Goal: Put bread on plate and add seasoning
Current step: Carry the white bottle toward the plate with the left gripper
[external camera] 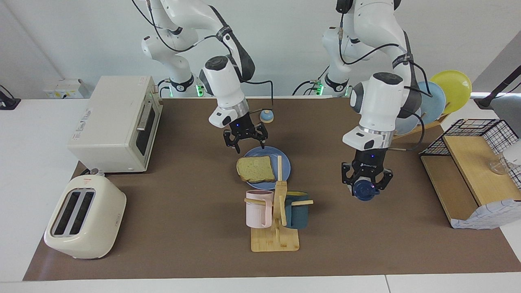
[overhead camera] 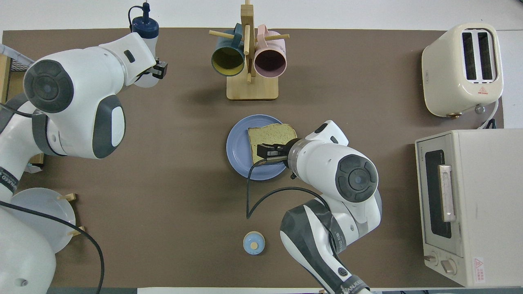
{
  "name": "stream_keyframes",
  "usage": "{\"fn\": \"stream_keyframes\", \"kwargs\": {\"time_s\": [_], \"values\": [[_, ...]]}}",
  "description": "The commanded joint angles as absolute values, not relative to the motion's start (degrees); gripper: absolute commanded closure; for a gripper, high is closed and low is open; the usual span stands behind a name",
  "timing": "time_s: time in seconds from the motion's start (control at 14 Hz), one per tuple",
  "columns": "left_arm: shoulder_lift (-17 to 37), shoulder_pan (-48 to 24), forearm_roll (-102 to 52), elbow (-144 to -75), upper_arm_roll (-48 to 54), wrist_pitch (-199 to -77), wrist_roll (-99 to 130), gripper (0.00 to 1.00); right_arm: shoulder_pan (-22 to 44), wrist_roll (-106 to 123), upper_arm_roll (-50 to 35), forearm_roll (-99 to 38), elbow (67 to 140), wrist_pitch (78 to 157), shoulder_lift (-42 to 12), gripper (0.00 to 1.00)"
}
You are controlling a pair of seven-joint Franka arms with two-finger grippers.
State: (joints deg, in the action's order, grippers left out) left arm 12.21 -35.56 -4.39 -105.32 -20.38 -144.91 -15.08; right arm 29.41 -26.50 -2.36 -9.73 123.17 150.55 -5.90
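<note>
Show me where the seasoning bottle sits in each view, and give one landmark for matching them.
Facing view: the seasoning bottle hangs cap-forward in the left gripper, above the mat at the left arm's end, level with the mug rack.
Overhead view: the bottle pokes out past the left arm's wrist at the top edge.
Shared landmark: the mug rack with the pink and teal mugs.

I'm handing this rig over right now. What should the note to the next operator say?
Right gripper: open, over the plate's edge nearer the robots, holding nothing.
Left gripper: shut on the seasoning bottle, in the air toward the left arm's end of the table.
Bread: flat on the plate, one edge overhanging the rim.
Done: bread on plate, seasoning picked up.
Left: carry the seasoning over the bread and add it.
</note>
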Motion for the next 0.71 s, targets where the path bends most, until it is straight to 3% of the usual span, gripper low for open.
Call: {"fn": "stream_keyframes", "kwargs": {"time_s": [0.0,0.29,0.36,0.5,0.64], "values": [[0.65,-36.99,-4.22,-116.34,-19.6,-141.61,-22.13,1.0,28.3,-25.49,-2.72,-10.55,122.7,149.41,-5.45,0.0],[-8.16,-37.97,-4.31,-120.41,-19.6,-128.8,-35.12,1.0,29.09,-25.49,-2.81,-10.55,121.39,149.07,-5.45,0.0],[-9.39,-37.97,-4.39,-120.67,-19.6,-126.24,-38.11,1.0,29.09,-25.23,-2.81,-10.55,118.07,145.41,-5.88,0.0],[-11.94,-38.58,-5.71,-122.94,-19.6,-123.41,-44.62,1.0,28.66,-25.31,-2.81,-10.9,106.06,129.54,-8.51,0.0],[-15.54,-39.02,-5.8,-126.37,-19.6,-123.13,-46.84,1.0,28.04,-25.57,-2.73,-16.31,99.95,121.76,-9.4,0.0]]}}
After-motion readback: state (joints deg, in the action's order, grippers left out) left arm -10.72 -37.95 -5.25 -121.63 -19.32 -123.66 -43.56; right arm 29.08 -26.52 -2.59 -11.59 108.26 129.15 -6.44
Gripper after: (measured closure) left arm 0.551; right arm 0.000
